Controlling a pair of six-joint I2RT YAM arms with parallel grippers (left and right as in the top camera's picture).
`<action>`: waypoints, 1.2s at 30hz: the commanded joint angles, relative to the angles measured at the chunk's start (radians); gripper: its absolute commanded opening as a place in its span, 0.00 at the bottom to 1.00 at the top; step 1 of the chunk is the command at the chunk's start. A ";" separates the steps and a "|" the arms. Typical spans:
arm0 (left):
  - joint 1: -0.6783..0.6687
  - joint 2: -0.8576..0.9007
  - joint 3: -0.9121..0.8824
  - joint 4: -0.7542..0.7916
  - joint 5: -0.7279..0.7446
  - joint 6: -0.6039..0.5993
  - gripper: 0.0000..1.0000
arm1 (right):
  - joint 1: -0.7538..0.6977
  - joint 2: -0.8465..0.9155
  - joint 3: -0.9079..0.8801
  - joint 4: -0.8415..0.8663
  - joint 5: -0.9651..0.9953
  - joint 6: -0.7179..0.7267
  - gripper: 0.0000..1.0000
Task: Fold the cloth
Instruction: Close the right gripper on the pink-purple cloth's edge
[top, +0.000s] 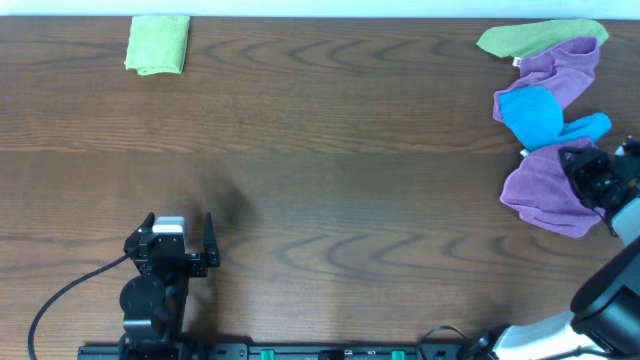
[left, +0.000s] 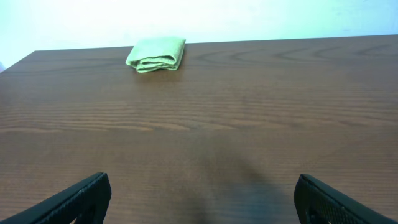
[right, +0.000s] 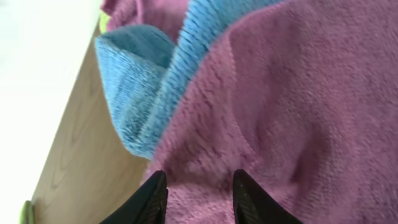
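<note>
A pile of crumpled cloths lies at the table's right edge. It holds a purple cloth (top: 545, 195) at the front, a blue cloth (top: 535, 115), another purple cloth (top: 565, 65) and a green cloth (top: 540, 37) at the back. My right gripper (top: 580, 170) is on the front purple cloth. In the right wrist view its fingers (right: 198, 180) are narrowed, with a bulge of purple cloth (right: 298, 93) between them, and the blue cloth (right: 140, 81) lies just beyond. My left gripper (top: 180, 235) is open and empty near the front left, and its fingers (left: 202, 183) are spread wide over bare wood.
A folded green cloth (top: 158, 44) lies at the back left, also seen in the left wrist view (left: 157, 54). The brown wooden table (top: 330, 170) stretches between the two arms. A black cable (top: 60, 295) runs off the left arm.
</note>
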 joint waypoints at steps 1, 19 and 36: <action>0.000 -0.006 -0.025 -0.006 -0.001 0.021 0.95 | -0.008 0.010 0.014 -0.016 0.048 -0.037 0.37; 0.000 -0.006 -0.025 -0.006 -0.001 0.021 0.95 | 0.018 0.015 0.014 0.027 0.063 -0.057 0.33; -0.001 -0.006 -0.025 -0.006 -0.001 0.021 0.95 | 0.024 0.054 0.016 0.052 0.020 -0.026 0.04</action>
